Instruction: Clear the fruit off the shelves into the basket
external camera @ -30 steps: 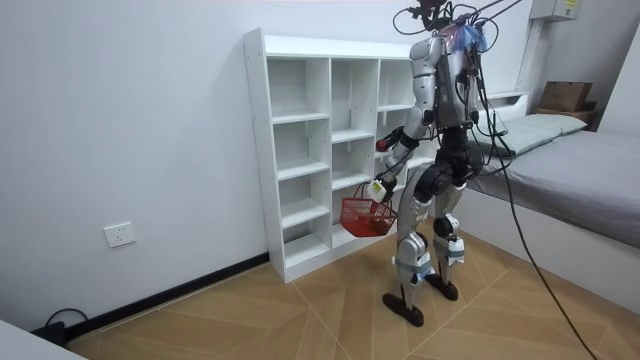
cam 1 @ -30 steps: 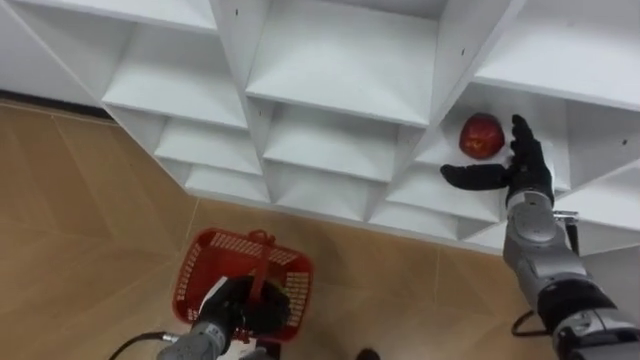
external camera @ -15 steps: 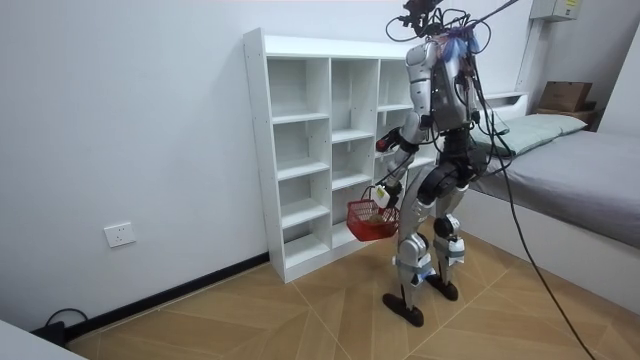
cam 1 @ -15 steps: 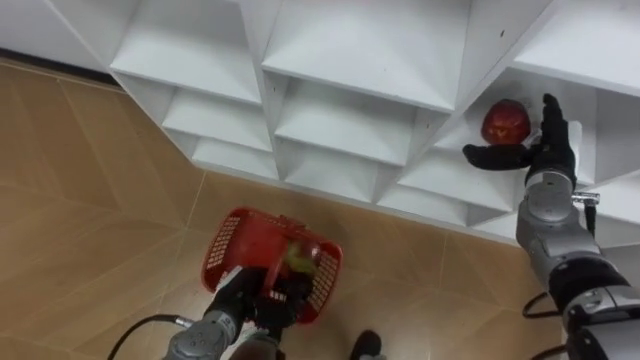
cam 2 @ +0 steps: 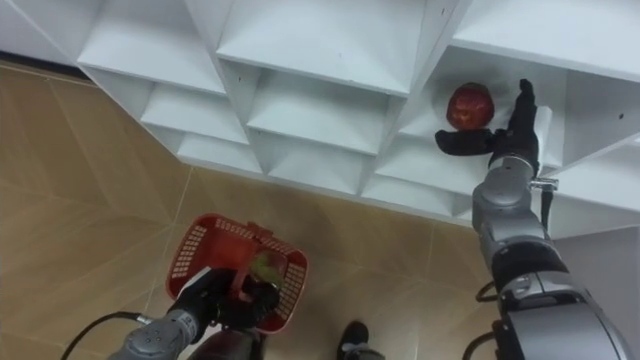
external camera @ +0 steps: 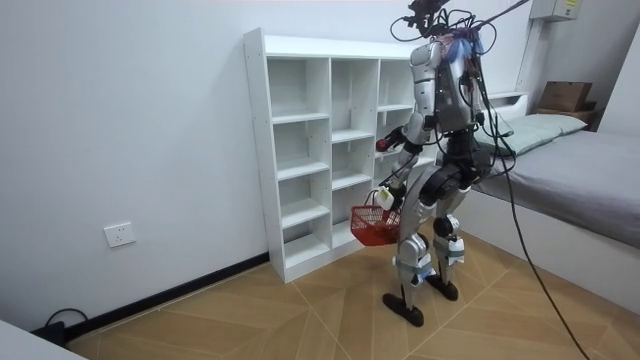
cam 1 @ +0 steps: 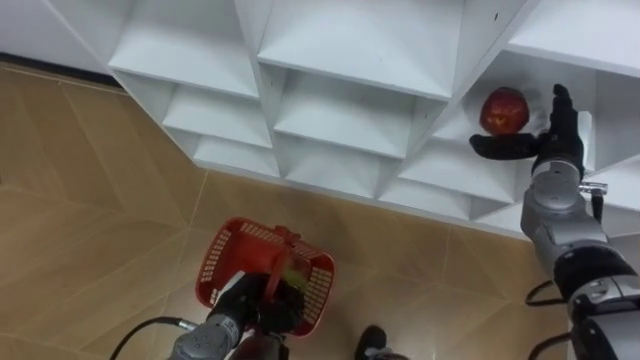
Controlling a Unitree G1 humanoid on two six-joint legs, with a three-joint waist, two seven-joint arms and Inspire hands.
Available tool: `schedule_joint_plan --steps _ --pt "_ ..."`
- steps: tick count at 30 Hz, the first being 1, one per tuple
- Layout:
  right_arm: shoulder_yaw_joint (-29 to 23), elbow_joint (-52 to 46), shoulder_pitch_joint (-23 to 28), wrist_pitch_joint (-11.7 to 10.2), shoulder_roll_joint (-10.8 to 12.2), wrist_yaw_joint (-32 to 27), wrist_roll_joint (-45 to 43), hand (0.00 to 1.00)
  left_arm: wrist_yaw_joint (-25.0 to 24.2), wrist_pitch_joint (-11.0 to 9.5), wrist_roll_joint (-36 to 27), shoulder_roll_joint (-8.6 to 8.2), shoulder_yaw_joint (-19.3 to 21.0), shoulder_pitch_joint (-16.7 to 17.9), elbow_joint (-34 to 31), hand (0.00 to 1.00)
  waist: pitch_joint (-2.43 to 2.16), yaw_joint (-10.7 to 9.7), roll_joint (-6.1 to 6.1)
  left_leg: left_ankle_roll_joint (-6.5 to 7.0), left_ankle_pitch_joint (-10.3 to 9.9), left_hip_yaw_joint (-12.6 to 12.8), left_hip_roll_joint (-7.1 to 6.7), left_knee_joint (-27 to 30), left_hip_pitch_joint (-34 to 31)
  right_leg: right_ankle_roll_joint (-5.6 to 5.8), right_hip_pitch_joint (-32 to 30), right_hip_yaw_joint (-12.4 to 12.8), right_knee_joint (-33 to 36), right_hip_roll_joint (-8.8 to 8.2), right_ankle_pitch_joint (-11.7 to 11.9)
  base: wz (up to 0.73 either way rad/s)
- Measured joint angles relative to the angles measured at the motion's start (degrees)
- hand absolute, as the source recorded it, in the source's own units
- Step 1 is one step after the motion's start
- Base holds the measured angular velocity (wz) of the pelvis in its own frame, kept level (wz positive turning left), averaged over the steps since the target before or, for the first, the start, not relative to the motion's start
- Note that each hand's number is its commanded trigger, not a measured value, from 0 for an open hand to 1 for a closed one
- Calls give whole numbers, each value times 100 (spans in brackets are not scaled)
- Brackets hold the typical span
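Beside the apple (cam 1: 505,109), right hand (cam 1: 554,146) splayed upright.

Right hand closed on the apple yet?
No: the right hand is open, fingers straight, beside the apple, which sits in the closet.

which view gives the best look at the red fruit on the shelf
The left eye view: the red fruit sits unobstructed in its shelf compartment, with the right robot hand open beside it. The right eye view shows much the same. In the room view it is a small red spot.
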Motion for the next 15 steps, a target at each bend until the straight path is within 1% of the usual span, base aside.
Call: schedule_joint_plan --steps 4,15 --pt "-2 2 0 75 -24 53 70 0 3 19 3 -46 -4 0 0 100 -1 -6 0 1 1 1 1 14 1 0 5 1 10 0 0 0" --pt "5 2 0 119 -23 128 13 0 -8 68 -3 -39 -45 -1 2 100 -3 0 -1 2 3 3 2 14 2 -1 5 0 18 0 0 0"
